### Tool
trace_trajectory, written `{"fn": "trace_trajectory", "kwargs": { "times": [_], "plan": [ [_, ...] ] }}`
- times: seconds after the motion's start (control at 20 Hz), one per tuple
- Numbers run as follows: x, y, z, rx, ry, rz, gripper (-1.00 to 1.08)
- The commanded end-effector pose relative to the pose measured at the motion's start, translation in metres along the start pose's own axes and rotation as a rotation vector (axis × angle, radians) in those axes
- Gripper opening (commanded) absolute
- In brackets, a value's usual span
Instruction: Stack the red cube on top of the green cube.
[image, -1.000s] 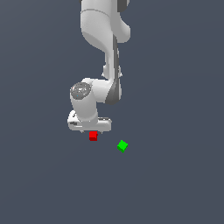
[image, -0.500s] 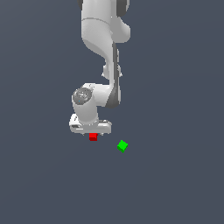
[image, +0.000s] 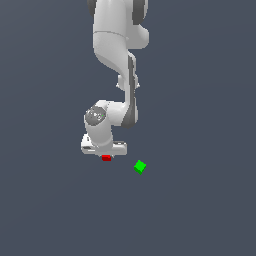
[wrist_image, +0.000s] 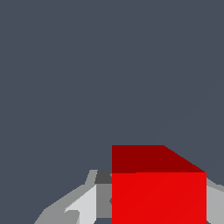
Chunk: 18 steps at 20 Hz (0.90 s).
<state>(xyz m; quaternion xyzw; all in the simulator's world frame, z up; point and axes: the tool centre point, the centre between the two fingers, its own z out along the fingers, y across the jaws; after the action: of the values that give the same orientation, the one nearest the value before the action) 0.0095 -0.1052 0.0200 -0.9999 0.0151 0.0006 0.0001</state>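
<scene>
Showing: one red cube, one green cube, one robot arm carrying one gripper. Two cubes total.

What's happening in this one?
A simulated Panda arm has its tool lowered right over the red cube, which fills the wrist view between the fingers. Whether they are clamped on it cannot be told. The green cube sits apart, toward the exterior view's right, turned diamond-wise, with nothing on it. The stacking is not yet done.
</scene>
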Motion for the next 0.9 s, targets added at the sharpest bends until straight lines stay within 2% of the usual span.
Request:
{"fn": "trace_trajectory", "kwargs": {
  "times": [0.0, 0.55, 0.85],
  "plan": [
    [0.001, 0.0, 0.0, 0.0, 0.001, 0.0, -1.0],
    [0.0, 0.0, -0.003, 0.0, 0.001, 0.0, -1.0],
    [-0.001, 0.0, -0.025, 0.0, 0.001, 0.0, -1.0]
  ]
}}
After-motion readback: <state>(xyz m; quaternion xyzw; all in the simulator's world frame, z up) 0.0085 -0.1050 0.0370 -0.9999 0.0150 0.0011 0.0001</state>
